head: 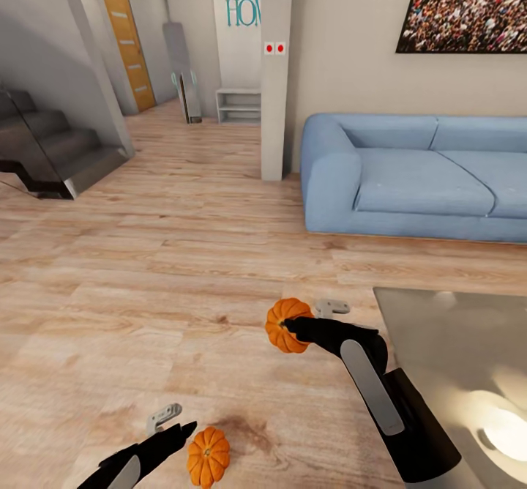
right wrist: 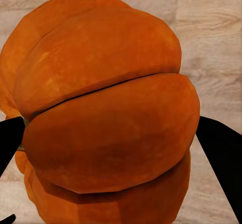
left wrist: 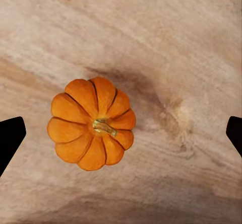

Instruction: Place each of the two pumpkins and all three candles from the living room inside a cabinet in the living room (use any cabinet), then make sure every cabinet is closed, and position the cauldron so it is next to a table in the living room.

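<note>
A long light-blue fabric sofa [head: 417, 174] stood against the wall, with the glossy grey rectangular bench [head: 439, 342] in front of it. The right pincer [head: 287, 326] pinched one ribbed bright-orange pumpkin [head: 285, 326] above the floor. The left pincer [head: 176, 423] hung spread above the second orange pumpkin [head: 208, 457], lying on the pale wooden plank floor [head: 146, 291].

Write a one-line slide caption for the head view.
Right gripper holds one pumpkin beside the grey table; open left gripper hovers by another pumpkin on the wooden floor.
</note>
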### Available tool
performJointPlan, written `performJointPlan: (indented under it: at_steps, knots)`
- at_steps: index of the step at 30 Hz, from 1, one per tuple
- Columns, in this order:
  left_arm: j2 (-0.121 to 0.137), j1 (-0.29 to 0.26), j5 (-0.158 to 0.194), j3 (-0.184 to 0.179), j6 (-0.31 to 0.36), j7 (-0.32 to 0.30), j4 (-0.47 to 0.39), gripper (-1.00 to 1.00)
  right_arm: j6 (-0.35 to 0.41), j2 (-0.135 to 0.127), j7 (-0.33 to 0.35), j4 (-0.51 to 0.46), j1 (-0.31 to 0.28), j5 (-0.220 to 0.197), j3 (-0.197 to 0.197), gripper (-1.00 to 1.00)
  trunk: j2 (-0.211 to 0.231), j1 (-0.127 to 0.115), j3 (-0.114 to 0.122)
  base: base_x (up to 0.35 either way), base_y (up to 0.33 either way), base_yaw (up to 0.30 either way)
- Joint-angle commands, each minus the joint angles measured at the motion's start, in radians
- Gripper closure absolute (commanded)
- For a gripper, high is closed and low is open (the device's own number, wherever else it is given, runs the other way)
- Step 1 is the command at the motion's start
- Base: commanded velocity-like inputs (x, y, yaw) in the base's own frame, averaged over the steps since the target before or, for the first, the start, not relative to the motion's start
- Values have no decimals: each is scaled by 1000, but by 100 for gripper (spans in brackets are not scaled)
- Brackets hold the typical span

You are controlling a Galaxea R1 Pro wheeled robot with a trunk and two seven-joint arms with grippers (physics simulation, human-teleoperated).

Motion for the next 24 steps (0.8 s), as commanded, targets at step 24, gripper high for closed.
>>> performJointPlan:
  at_steps: [24]
  knots:
    - [-2, 0, -4, -7, -1, -1, 0, -100, 15, -1, -10, -1, -1, -115, -1, 100, -169, 92, -76, 0, 0, 0]
